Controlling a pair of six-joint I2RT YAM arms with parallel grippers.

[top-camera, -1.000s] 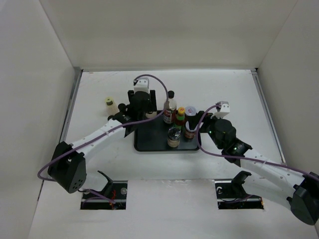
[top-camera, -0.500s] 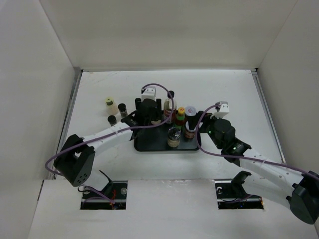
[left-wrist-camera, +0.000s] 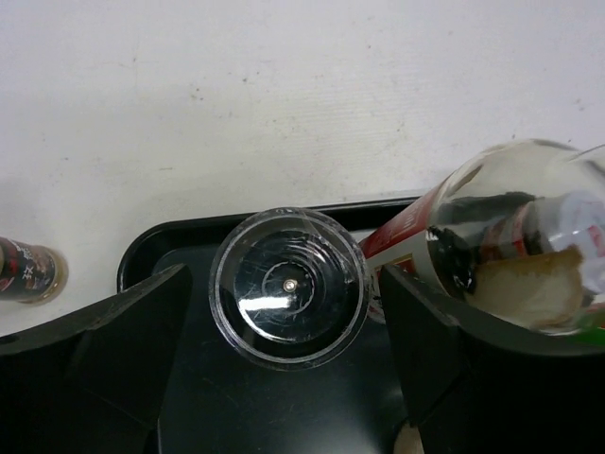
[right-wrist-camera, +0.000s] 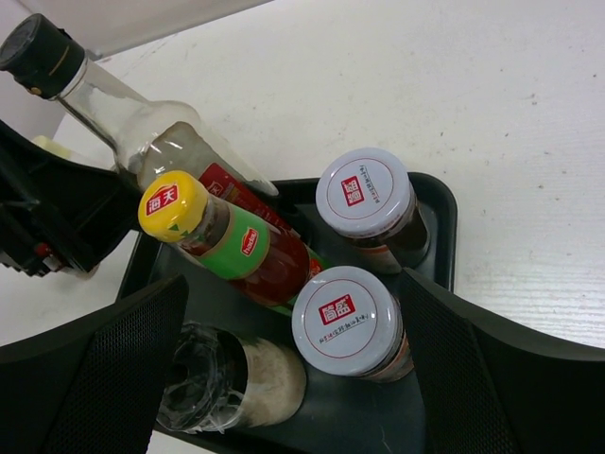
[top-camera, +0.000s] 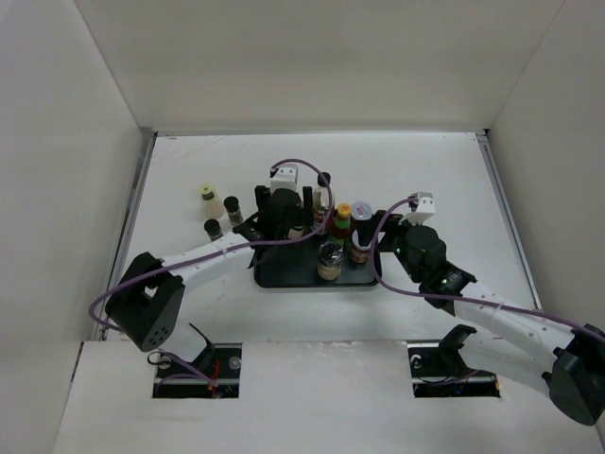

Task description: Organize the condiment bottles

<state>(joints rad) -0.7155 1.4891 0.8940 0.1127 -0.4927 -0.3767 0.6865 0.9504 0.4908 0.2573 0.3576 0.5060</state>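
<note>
- The left gripper hangs over the back left corner of the black tray. Its jaws are parted around a clear-topped jar standing on the tray, with a thin gap on each side, so nothing is gripped.
- A tall clear bottle crowds that gripper's right finger.
- The right gripper is spread wide and holds nothing at the tray's right edge. Before it are a red sauce bottle, two silver-lidded jars and a wrapped-top jar.
- Left of the tray, on the table, stand a yellow-lidded jar and two dark-lidded jars.
- The table is white and scuffed, with plain white walls on three sides.
- Only the overhead view shows all three loose jars. Only the right wrist view shows the red print on the lids clearly.
</note>
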